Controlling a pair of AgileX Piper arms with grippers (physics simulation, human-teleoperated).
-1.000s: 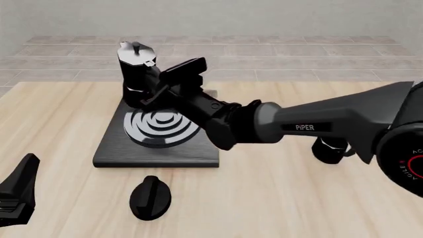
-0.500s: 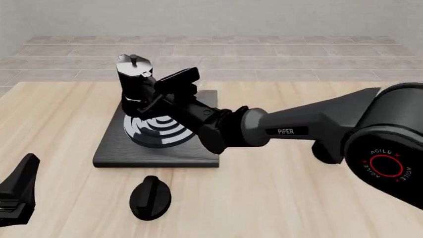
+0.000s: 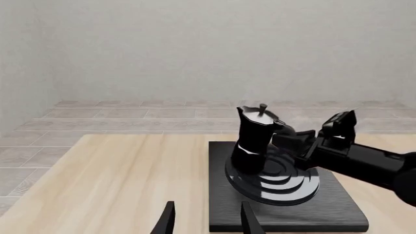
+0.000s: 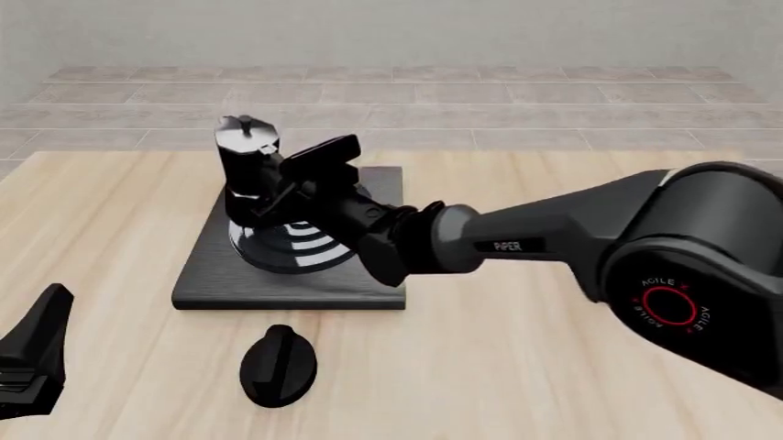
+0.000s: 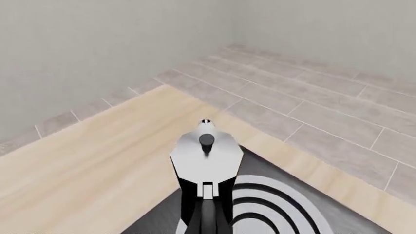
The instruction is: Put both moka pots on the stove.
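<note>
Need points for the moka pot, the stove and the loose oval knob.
moka pot (image 4: 248, 174), front view, on its black faceted body.
stove (image 4: 288, 286), front view, bare slab near its front edge.
oval knob (image 4: 279, 365), front view, middle of its raised ridge.

I'm looking at a light wooden table (image 4: 514, 367), its grain running away from my side toward a grey tiled floor (image 4: 514, 101) beyond the far edge. Lying flat on the wood is the stove (image 4: 215, 280), a black square slab, directly under the right gripper (image 4: 288, 188). Nearer me than that gripper, just off the slab's front edge, a small black oval knob (image 4: 279, 365) sits on the wood by itself. The left gripper (image 4: 31, 353) is off to the knob's left. From the left wrist view the slab (image 3: 325, 214) lies just ahead of the fingers (image 3: 167, 219), to one side, bare wood ahead.
</note>
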